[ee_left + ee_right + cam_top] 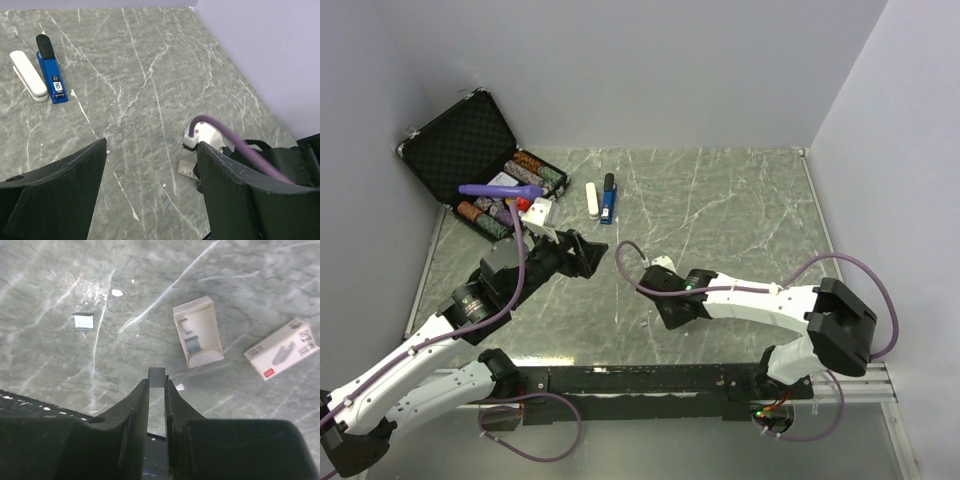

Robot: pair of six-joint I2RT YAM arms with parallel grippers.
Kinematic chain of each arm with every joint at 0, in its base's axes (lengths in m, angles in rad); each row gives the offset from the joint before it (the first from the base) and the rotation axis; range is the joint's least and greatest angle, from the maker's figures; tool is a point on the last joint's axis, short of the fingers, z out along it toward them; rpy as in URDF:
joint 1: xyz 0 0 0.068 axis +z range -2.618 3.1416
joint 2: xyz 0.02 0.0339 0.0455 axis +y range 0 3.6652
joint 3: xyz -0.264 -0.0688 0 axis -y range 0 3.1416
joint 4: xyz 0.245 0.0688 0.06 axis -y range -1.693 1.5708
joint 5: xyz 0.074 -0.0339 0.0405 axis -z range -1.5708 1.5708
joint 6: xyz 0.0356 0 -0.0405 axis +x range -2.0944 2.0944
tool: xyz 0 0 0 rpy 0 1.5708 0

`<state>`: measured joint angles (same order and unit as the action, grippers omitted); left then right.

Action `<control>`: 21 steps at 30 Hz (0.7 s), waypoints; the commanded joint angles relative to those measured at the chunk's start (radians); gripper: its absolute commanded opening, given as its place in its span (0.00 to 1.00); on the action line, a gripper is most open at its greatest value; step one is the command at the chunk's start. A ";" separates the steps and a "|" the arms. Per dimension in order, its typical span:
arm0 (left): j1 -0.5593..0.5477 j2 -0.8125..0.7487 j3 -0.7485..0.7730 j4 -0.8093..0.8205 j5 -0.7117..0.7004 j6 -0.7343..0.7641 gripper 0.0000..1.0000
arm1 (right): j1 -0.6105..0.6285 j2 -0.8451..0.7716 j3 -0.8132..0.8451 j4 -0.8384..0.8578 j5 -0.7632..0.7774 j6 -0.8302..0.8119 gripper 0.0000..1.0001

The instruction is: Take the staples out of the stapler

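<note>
The blue stapler (608, 200) with a black top lies at the back of the table beside a white oblong bar (592, 200). Both also show in the left wrist view, the stapler (51, 75) to the right of the bar (28, 75). My left gripper (152, 145) is open and empty, well short of the stapler. My right gripper (156, 382) is shut on a short grey strip of staples (157, 376), held just above the table. Another staple strip (83, 321) lies loose on the table. In the top view the right gripper (665, 312) is mid-table, its fingertips hidden.
A small open white tray (197, 332) and a white staple box (282, 350) lie ahead of the right gripper. An open black case (455, 140) of chips, a purple tube (500, 189) and white boxes (538, 210) are at the back left. Walls enclose the table.
</note>
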<state>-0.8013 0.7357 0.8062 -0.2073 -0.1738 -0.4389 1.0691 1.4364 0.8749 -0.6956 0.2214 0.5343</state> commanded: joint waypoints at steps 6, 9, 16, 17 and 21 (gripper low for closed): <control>-0.003 -0.007 0.002 0.014 0.000 0.002 0.78 | -0.070 -0.034 0.021 -0.032 0.046 0.024 0.22; -0.001 -0.007 0.002 0.013 -0.006 0.003 0.78 | -0.104 -0.024 0.016 -0.012 0.042 0.012 0.22; -0.003 -0.002 0.004 0.014 -0.007 0.003 0.77 | -0.135 0.002 0.018 0.018 0.022 -0.013 0.22; -0.003 -0.002 0.004 0.014 -0.007 0.003 0.78 | -0.135 0.004 0.016 0.022 0.019 -0.014 0.22; -0.003 -0.004 0.005 0.011 -0.007 0.005 0.78 | -0.138 0.019 0.013 0.034 0.015 -0.014 0.23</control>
<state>-0.8013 0.7364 0.8062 -0.2073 -0.1741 -0.4385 0.9367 1.4441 0.8825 -0.6857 0.2386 0.5293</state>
